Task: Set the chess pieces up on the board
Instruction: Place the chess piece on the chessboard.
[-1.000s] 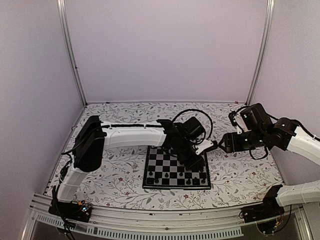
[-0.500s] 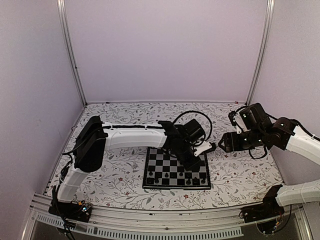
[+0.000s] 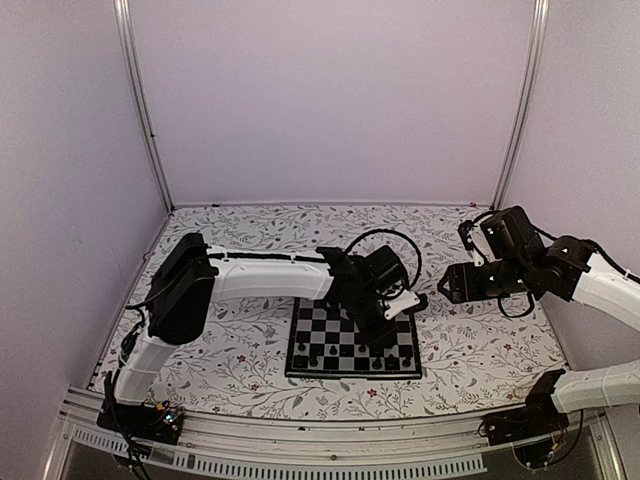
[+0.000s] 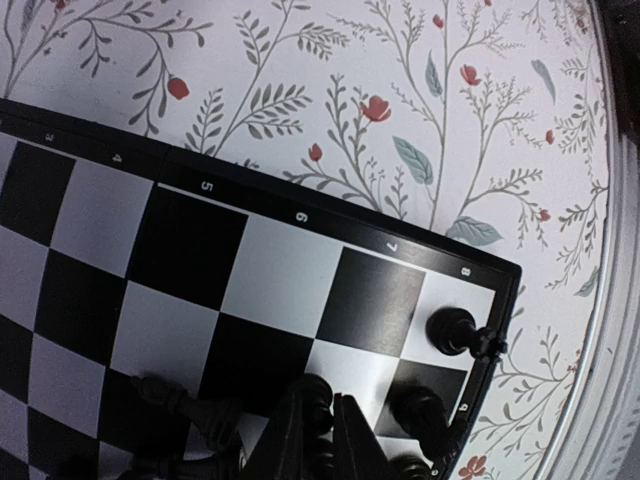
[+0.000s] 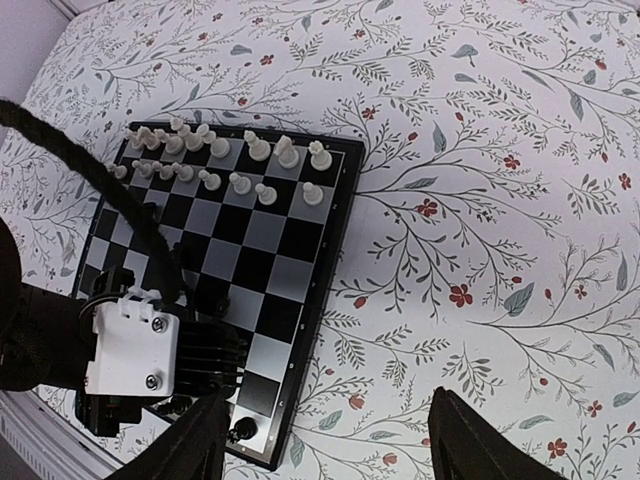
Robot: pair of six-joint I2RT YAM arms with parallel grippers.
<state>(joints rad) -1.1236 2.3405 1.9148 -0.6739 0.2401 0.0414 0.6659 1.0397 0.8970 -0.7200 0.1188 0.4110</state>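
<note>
The board (image 3: 337,335) lies in the middle of the table. White chess pieces (image 5: 230,160) fill its far two rows in the right wrist view, and black chess pieces (image 3: 340,362) stand along its near edge. My left gripper (image 3: 384,322) hangs low over the board's near right corner. In the left wrist view this left gripper (image 4: 328,412) is shut on a black piece (image 4: 316,392), just above a light square. Two other black pieces (image 4: 452,330) stand by the corner. My right gripper (image 3: 448,284) is off the board's right side; its jaws (image 5: 330,440) are open and empty.
The floral table cover (image 3: 470,350) surrounds the board. The left arm's cable (image 3: 385,238) loops above the board's far right corner. Metal frame posts (image 3: 140,110) and pale walls close in the back and sides.
My left gripper has moved slightly left and toward the near edge over the board, lower, still holding the black piece. The right arm has barely moved.
</note>
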